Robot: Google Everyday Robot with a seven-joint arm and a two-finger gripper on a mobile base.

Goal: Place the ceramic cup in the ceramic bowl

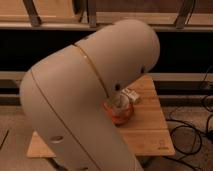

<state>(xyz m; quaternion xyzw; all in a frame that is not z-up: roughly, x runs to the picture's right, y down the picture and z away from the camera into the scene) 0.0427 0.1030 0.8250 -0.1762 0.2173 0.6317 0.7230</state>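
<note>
One ceramic bowl [120,114], one ceramic cup [119,103], one white block [131,95], one wooden table [150,131]; gripper hidden.

The glossy orange-red ceramic bowl [121,115] is sitting upright on the wooden counter [150,132], partly hidden by the robot's arm. The pale ceramic cup [120,102] is resting inside it, mouth upward. The pincer is lying out of sight behind the arm.

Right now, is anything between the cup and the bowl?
Nothing visible does. The ceramic cup appears to sit within the ceramic bowl. The white block lies beside it, and the gripper is hidden behind the arm.
</note>
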